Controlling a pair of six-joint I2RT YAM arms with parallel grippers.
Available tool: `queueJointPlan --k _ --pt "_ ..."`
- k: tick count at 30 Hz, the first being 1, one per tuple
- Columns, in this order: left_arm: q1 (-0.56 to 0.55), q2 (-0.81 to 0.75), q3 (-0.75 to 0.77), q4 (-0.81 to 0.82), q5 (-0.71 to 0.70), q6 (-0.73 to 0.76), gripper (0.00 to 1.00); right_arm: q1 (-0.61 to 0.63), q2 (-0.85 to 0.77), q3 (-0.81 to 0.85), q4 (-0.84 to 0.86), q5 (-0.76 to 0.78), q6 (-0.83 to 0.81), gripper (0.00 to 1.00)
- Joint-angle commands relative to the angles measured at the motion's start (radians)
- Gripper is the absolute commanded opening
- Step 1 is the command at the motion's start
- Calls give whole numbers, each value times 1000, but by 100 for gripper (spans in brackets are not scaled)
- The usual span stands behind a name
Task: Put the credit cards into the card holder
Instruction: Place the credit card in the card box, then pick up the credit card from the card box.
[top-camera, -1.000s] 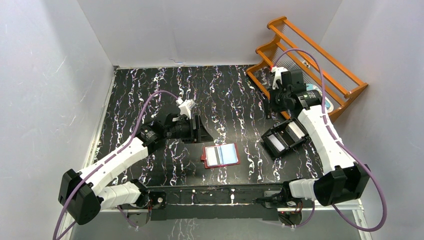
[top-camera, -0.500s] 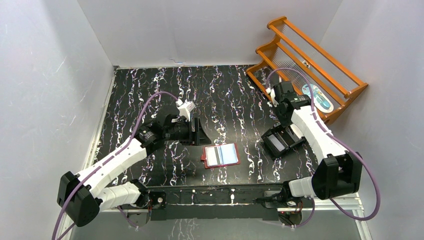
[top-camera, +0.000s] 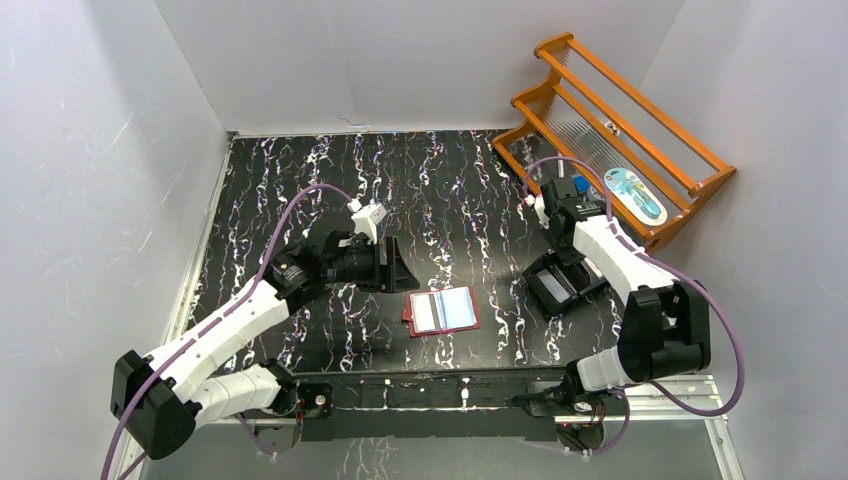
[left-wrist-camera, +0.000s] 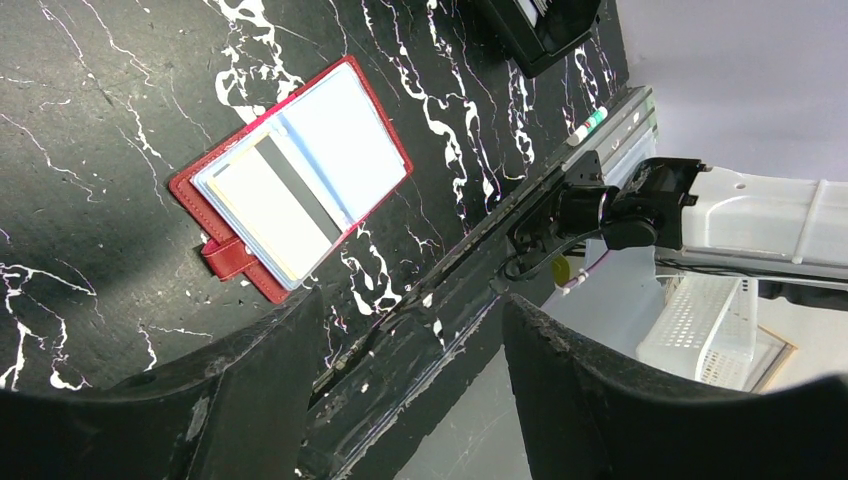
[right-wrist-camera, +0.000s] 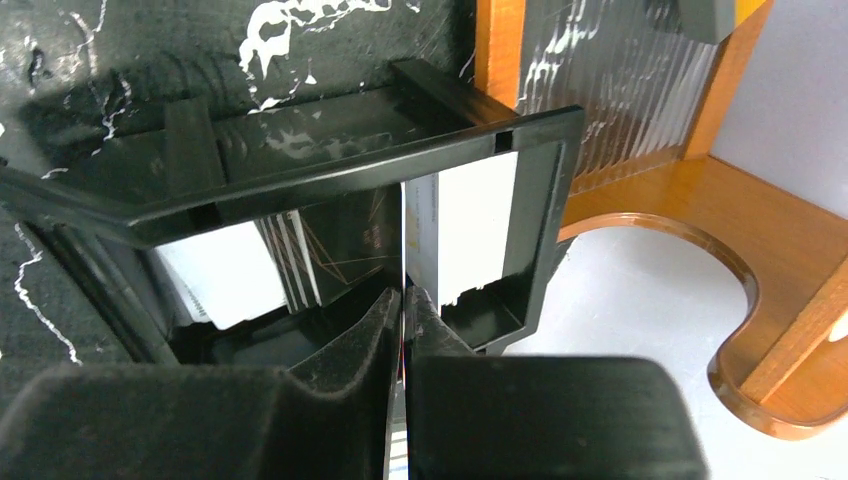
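Cards (left-wrist-camera: 285, 205) occupy card holder (left-wrist-camera: 228, 258), black box (right-wrist-camera: 540, 200); left gripper (left-wrist-camera: 410, 305) wide, right gripper (right-wrist-camera: 404, 298) narrow.

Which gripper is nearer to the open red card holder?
Left. The left gripper is just beyond the card holder's far-left corner; the right gripper is farther off to the holder's right, at the black box.

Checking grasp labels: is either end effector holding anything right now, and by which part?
Left end effector: open, holding nothing. Right end effector: fingers nearly together at the black box; whether anything is pinched between them cannot be told.
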Motion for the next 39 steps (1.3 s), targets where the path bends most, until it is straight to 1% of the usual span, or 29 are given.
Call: queueJointPlan --k 1,5,9,10,13,14,20,26,32,39 --pt "0 -29 14 -19 -7 16 64 -7 3 10 71 62 -30 13" --pt "0 -27 7 -10 -10 12 65 -7 -8 9 87 85 -36 14" --pt "0 -21 5 0 -1 9 65 -7 -8 7 93 76 -38 15" --pt "0 -20 5 1 0 9 65 -7 -6 -1 101 74 -38 16" --pt "0 -20 7 1 0 12 65 -8 3 -36 142 102 -49 33" --pt "0 -20 8 1 1 13 66 -7 9 -41 155 114 -52 37" --pt "0 -17 15 1 10 18 66 -9 50 -68 216 175 -84 47" --pt "0 -32 1 4 6 17 66 -9 66 -109 283 197 -115 50" --pt "0 -34 -4 10 11 18 67 -9 72 -143 343 224 -129 50" --pt "0 -52 -21 24 24 12 67 -9 92 -167 372 246 -143 49"
